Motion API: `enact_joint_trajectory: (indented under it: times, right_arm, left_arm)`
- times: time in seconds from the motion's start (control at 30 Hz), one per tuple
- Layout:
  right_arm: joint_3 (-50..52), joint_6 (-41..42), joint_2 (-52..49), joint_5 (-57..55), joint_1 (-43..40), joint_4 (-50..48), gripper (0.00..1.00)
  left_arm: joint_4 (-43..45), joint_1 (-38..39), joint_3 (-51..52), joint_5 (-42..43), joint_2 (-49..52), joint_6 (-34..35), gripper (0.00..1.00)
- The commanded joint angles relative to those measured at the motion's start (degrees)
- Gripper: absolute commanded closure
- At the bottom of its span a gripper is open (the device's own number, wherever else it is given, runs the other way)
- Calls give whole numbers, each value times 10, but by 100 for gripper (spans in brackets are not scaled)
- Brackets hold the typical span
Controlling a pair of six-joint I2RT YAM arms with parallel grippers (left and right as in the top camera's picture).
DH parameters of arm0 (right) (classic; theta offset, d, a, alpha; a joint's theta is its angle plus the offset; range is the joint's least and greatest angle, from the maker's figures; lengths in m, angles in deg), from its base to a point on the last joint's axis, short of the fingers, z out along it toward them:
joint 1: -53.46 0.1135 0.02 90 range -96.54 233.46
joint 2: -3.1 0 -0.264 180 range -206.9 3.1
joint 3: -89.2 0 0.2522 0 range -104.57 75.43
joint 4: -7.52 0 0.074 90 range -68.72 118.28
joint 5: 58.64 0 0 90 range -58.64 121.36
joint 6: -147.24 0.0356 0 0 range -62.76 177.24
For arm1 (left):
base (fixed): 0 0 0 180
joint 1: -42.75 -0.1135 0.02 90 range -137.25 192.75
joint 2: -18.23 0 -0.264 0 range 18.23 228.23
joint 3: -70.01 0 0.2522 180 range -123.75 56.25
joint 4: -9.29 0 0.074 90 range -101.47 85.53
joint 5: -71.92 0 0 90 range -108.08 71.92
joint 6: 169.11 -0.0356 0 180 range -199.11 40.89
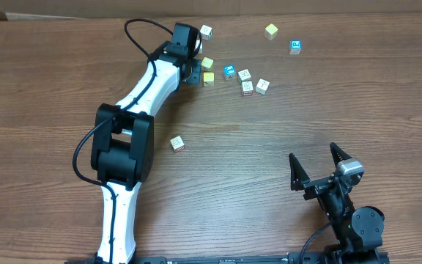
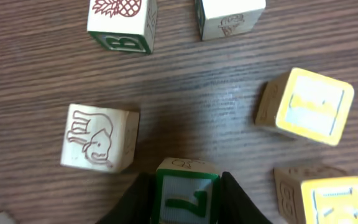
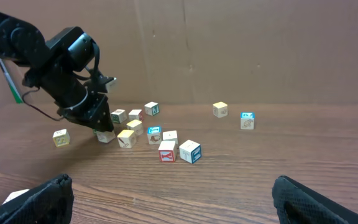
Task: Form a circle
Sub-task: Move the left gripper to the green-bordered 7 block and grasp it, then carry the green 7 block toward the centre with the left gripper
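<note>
The left end effector [image 2: 185,178] was pinching a small whitish wooden cube with a green-framed face printed with a 7 [image 2: 185,199], its black fingers [image 2: 135,202] pressed against the cube's two sides. That cube sat on the brown wood-grain surface [image 1: 64,88] as part of a loose ring of small whitish wooden cubes with printed faces [image 3: 118,116]. The ring lay towards the far side of the surface, left of centre, mostly under the left wrist in the overhead view. Around the bare patch in its middle stood a cube with a drawn elephant [image 2: 98,138] just beside the pinched one, a pineapple-printed cube [image 2: 122,22] and an ice-cream-printed cube [image 2: 229,15] opposite, and two yellow-faced cubes [image 2: 306,106] to one side, all apart from each other. The right end effector [image 1: 313,152] was spread wide and empty, near the front right edge, well apart from the cubes.
</note>
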Motion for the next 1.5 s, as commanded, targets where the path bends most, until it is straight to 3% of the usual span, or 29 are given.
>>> enact_joint_trajectory:
  times: [0.0,0.2,0.43,0.67,0.93,1.13,1.47]
  right_arm:
    - [6,-3,5,-1,-3,-3,0]
    - [6,-3,5,-1,-3,-3,0]
    - [6,-3,4,-1,-3,-3,0]
    - [6,-3,5,-1,-3,-3,0]
    - [6,-3,5,-1,-3,-3,0]
    - [6,-3,5,-1,-3,-3,0]
    - [6,-3,5,-1,-3,-3,0]
  left_arm:
    - [-24,-3,-42,-6,-26,2,82]
    - [-84,-2,-56,-3,-97,7,84]
    - [-224,11,-56,-2,-221,76,90]
    - [-330,37,-56,15,-316,82,90]
    - [-439,86,-34,42,-329,126,89]
    - [-400,139,74,41,-329,140,87]
    - [-216,204,285,36,-327,154,83]
